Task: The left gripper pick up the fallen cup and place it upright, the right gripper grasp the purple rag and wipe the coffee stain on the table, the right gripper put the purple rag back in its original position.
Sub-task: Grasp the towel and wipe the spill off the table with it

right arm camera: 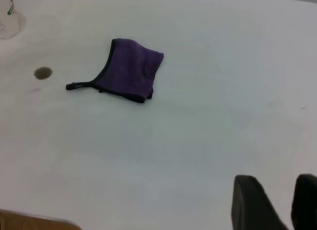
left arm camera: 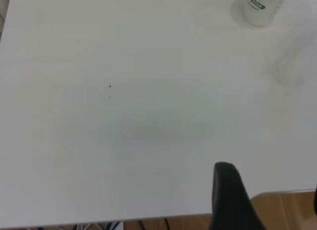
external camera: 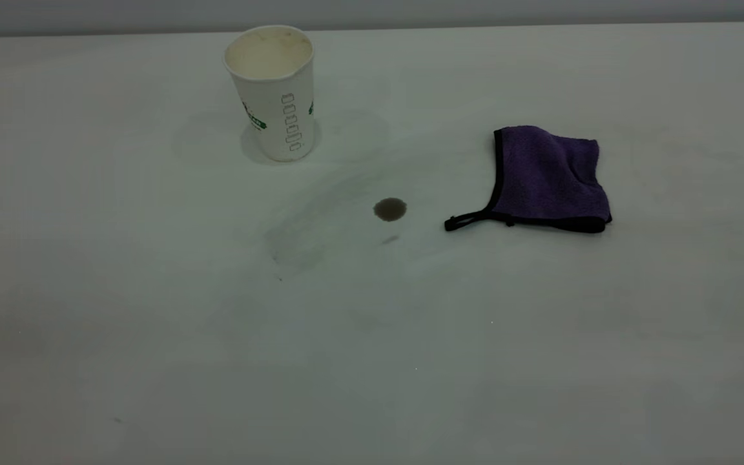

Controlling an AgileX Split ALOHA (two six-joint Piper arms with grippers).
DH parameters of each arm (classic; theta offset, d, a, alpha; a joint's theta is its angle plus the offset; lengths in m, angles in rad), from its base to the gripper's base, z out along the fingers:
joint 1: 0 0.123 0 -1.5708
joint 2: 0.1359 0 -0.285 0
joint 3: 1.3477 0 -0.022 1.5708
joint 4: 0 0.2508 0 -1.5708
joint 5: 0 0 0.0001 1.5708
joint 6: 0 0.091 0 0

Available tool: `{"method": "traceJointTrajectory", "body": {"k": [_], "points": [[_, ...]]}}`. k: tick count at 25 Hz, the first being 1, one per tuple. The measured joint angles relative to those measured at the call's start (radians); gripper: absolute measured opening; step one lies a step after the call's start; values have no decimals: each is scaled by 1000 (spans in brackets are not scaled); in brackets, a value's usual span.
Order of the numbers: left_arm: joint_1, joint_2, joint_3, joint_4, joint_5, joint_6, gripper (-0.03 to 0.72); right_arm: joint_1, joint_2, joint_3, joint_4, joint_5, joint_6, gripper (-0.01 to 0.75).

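The cup (external camera: 273, 90) stands upright towards the back of the table (external camera: 152, 323), left of centre, mouth up; its base also shows in the left wrist view (left arm camera: 258, 7). The coffee stain (external camera: 389, 208) is a small dark brown blot at mid-table, between the cup and the purple rag (external camera: 549, 179), which lies flat to the right with its black loop towards the stain. Neither gripper shows in the exterior view. The left gripper (left arm camera: 270, 179) hangs open and empty over the table's edge, far from the cup. The right gripper (right arm camera: 276, 178) is empty, jaws a little apart, well short of the rag (right arm camera: 130, 70) and the stain (right arm camera: 43, 73).
Faint grey smears (external camera: 310, 223) run across the table beside the stain. A few tiny dark specks (left arm camera: 109, 86) dot the white top. The table's edge and brown floor (left arm camera: 277, 210) show below the left gripper.
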Motion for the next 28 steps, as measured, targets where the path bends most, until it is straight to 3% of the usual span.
{"method": "traceJointTrajectory", "body": {"k": [4,9,12,16,18,28], "points": [[0,0,0,0,0,0,466,0,37,-34,-21,-66,13,243],[0,0,0,0,0,0,466,0,364,-134,-27,-213,22,310],[0,0,0,0,0,0,466,0,618,-215,-27,-293,4,427],[0,0,0,0,0,0,466,0,947,-320,-26,-376,-29,659],[0,0,0,0,0,0,466,0,1096,-362,-10,-406,-54,712],[0,0,0,0,0,0,466,30,1786,-583,165,-556,-310,732]]}}
